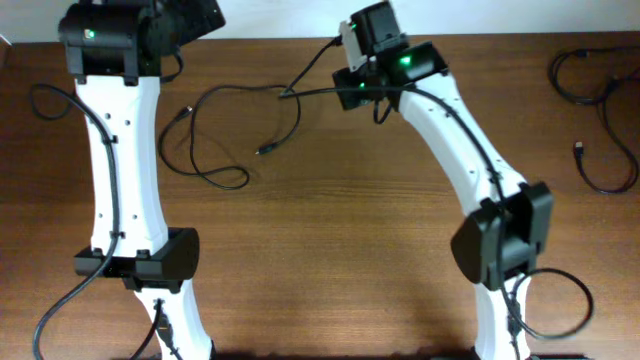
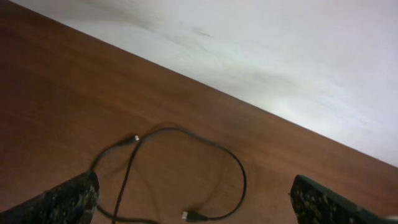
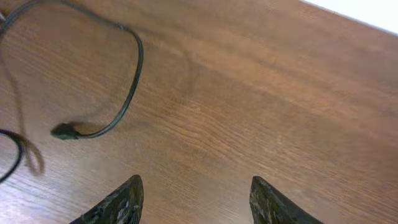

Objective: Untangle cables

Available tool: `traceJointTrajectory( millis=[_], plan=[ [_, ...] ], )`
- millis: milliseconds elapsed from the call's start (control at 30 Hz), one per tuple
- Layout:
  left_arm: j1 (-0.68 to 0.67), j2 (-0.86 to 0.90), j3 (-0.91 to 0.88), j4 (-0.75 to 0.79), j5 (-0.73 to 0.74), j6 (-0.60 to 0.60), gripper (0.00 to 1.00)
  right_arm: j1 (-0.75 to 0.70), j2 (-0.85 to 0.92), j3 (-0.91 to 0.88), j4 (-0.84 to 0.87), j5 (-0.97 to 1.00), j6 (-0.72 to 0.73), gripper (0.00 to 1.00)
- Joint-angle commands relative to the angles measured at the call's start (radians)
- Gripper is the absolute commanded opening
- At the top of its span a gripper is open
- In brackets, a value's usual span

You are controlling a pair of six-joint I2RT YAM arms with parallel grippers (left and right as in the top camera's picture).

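The right pincer [image 3: 196,190] hangs open and empty over the brown wooden bench [image 3: 280,93], probably lining up a pick. The thin black flexible cables [image 3: 138,62] lie loosely looped near its left. Beyond them, the left pincer [image 2: 196,186] gapes too, holding nothing.

Left fingers [image 2: 62,202] and right fingers [image 3: 118,205] run off the bottom edge.

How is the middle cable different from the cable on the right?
The middle cable lies between the left arm and the right arm; the right cable lies past the right arm, by the table edge. The middle cable shows whole; the right cable runs off the picture. Both are thin and black.
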Motion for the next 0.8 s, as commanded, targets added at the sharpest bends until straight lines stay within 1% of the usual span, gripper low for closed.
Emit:
traceJointTrajectory(
  millis=[0,67,167,233,267,400,433,567,767],
  plan=[
    [0.006,-0.036,0.007,-0.001,-0.014,0.021,0.99,0.072,0.091,0.005,0.024,0.002,-0.01,0.54],
    [0.007,-0.036,0.007,-0.005,-0.014,0.054,0.99,0.113,0.128,0.005,0.055,0.002,-0.01,0.55],
    [0.007,-0.036,0.007,-0.019,-0.015,0.059,0.99,0.164,0.175,0.005,0.112,0.006,-0.01,0.55],
    [0.01,-0.036,0.007,-0.022,-0.054,0.061,0.99,0.175,0.192,0.005,0.137,0.015,-0.01,0.55],
    [0.01,-0.037,0.007,-0.028,-0.082,0.061,0.99,0.175,0.198,0.005,0.157,0.048,-0.01,0.55],
    [0.012,-0.036,0.007,-0.043,-0.084,0.061,0.99,0.174,0.203,0.005,0.216,0.148,-0.01,0.55],
    [0.014,-0.036,0.007,-0.044,-0.081,0.061,0.99,0.174,0.213,0.005,0.253,0.164,-0.035,0.55],
    [0.014,-0.036,0.007,-0.054,-0.081,0.061,0.99,0.166,0.269,0.005,0.317,0.19,-0.036,0.55],
    [0.014,-0.036,0.007,-0.072,-0.081,0.062,0.99,0.147,0.369,0.005,0.341,0.189,-0.035,0.55]
  ],
)
